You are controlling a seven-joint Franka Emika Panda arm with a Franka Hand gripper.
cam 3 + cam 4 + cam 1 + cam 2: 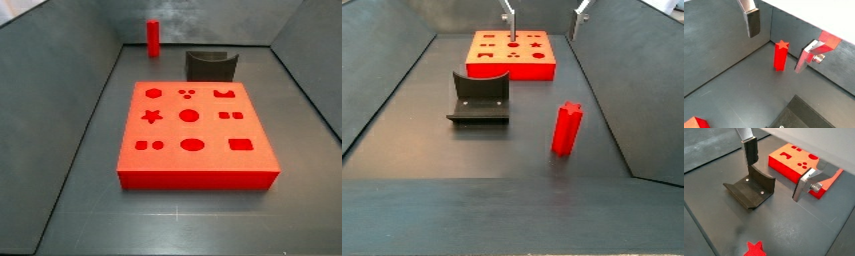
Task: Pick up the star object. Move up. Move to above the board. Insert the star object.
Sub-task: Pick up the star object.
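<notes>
Standing upright on the dark grey floor (pixel 422 120) of the enclosure, the star object (pixel 567 130) is a slim red peg that we see free of any contact, with the gripper (pixel 781 37) well above it and apart from it. In a wrist view its star-shaped top face (pixel 782 45) is visible between and beyond the two fingers (pixel 753 22), which are spread wide with nothing between them, so we record the gripper as released and empty. In a side view only the finger tips show near the upper edge of the picture, above the far end of the board (pixel 512 55). The board is a large flat red block lying on the floor, its top carrying darker holes, including a star hole (pixel 152 116), circles, squares and an oval. The fixture (pixel 480 97), a dark L-shaped bracket on a base plate, stands on the floor between the board and the star object in that side view, near the board but not touching it. In a side view the star object (pixel 152 36) stands close to the far wall, well apart from the board, with the fixture (pixel 210 66) beside it.
</notes>
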